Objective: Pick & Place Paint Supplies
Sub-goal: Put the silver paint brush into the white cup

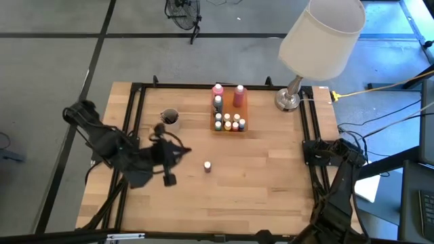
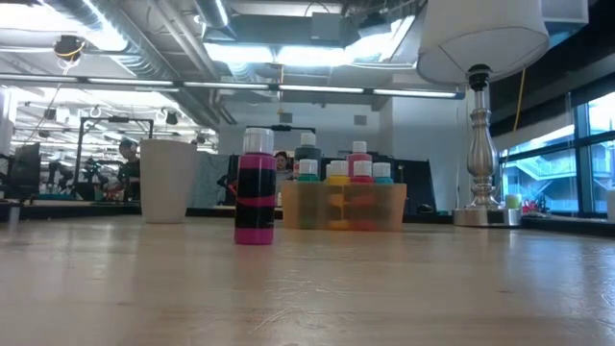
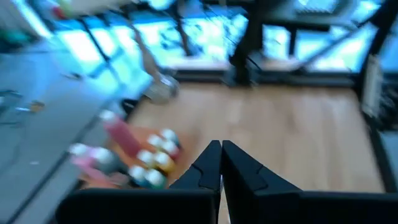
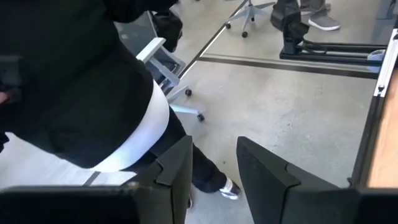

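Lone bottle (image 1: pixel 207 165) before tray (image 1: pixel 229 129)

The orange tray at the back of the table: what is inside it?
The orange tray holds small bottles with white caps, plus taller bottles behind. Its wall hides their lower parts in the low view.

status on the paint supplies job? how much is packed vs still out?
Done: most bottles stand in the orange tray, with three taller ones behind. In hand: nothing. The left gripper is shut and empty above the table; the right gripper is open, off the table's edge. Left: one pink bottle alone mid-table, and the cup beside the tray.
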